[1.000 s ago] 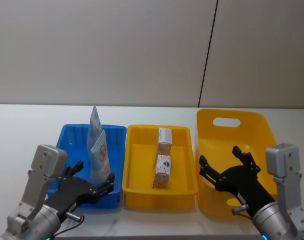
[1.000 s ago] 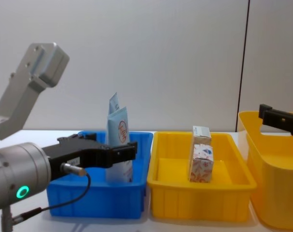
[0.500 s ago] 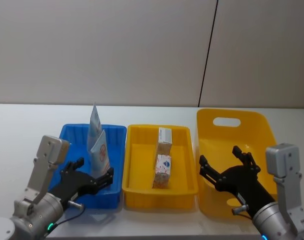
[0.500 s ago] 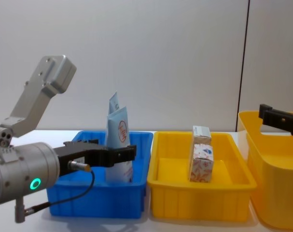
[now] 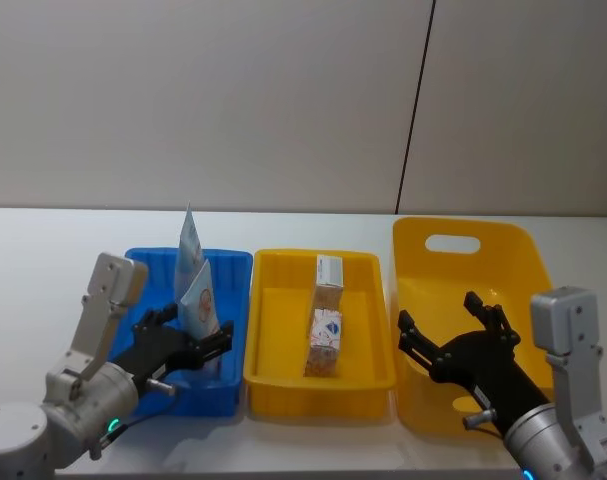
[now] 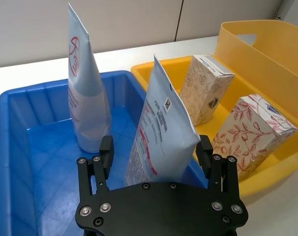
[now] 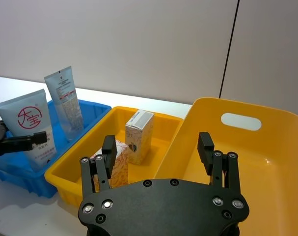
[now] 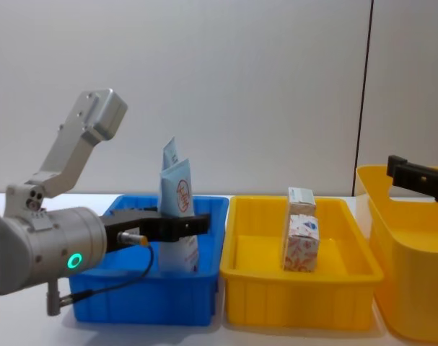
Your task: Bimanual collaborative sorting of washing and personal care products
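Observation:
Two pale-blue tubes stand upright in the blue bin (image 5: 143,265). The near tube (image 5: 200,300) carries a red round logo, and the far tube (image 5: 189,245) stands behind it. My left gripper (image 5: 195,330) is open inside the bin, its fingers (image 6: 106,150) on either side of the near tube (image 6: 163,123). A beige carton (image 5: 328,278) and a white carton with red-orange print (image 5: 324,345) stand in the shallow yellow bin (image 5: 283,262). My right gripper (image 5: 438,312) hangs open and empty over the large yellow bin (image 5: 503,245).
The three bins stand side by side near the table's front edge: blue on the left, shallow yellow in the middle, tall yellow with a handle slot (image 5: 453,243) on the right. White tabletop (image 5: 43,260) lies bare to the left, and a grey wall rises behind.
My left gripper has moved forward into the blue bin until its open fingers flank the near tube. The right arm, tubes and cartons have not moved.

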